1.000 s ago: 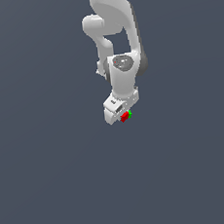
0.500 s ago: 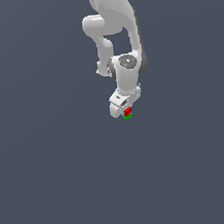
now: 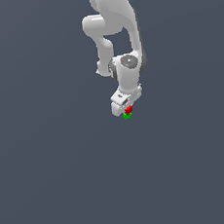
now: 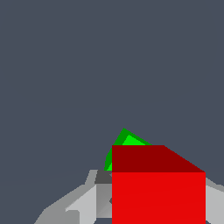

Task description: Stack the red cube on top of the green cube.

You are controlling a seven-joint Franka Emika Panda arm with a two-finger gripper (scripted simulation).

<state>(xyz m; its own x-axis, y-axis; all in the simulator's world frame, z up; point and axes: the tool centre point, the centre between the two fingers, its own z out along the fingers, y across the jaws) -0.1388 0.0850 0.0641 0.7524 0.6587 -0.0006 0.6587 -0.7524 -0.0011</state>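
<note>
In the exterior view the white arm reaches down, and my gripper is shut on the tiny red cube. Directly under it, a sliver of the green cube shows; whether the two touch I cannot tell. In the wrist view the red cube fills the space between my grey fingers. A corner of the green cube shows behind and below it, and the rest of it is hidden by the red cube.
A plain dark grey floor surrounds the cubes on every side. The arm's white links rise above the gripper toward the top of the exterior view.
The gripper has shifted slightly toward the exterior view's right with the red cube. The red cube now shows above the green cube rather than beside it.
</note>
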